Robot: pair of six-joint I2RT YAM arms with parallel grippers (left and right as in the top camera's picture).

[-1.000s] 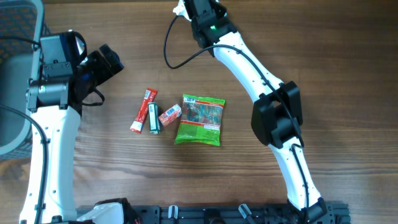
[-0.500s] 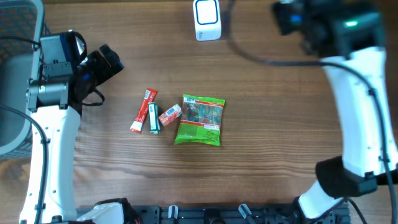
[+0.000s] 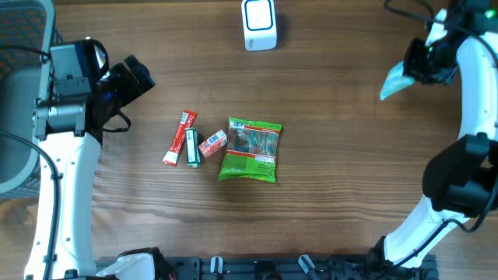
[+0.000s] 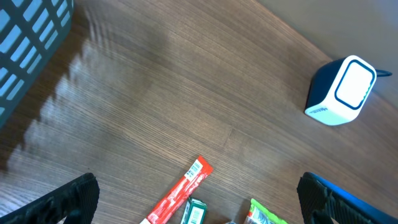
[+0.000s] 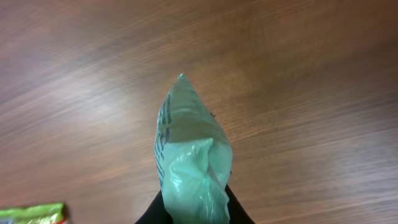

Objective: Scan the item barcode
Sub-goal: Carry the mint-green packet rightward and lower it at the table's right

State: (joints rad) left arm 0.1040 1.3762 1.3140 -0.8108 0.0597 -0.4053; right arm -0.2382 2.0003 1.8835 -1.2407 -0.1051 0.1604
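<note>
Aloft, pale mint packet (image 5: 186, 149) (crinkled, dark-printed) in right tool (image 3: 418, 66)

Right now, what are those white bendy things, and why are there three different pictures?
The white bendy things are two robot arms at a wooden table. One picture looks down from a camera above the table. The other two come from little cameras on each arm's wrist. Each arm ends in a two-finger pincher called a gripper. The left gripper is open and holds nothing. The right gripper is shut on a pale green packet. On the table lie a red stick packet, a small dark green item, a little red box and a green snack bag. The white and blue box at the far edge is probably the barcode scanner.
</note>
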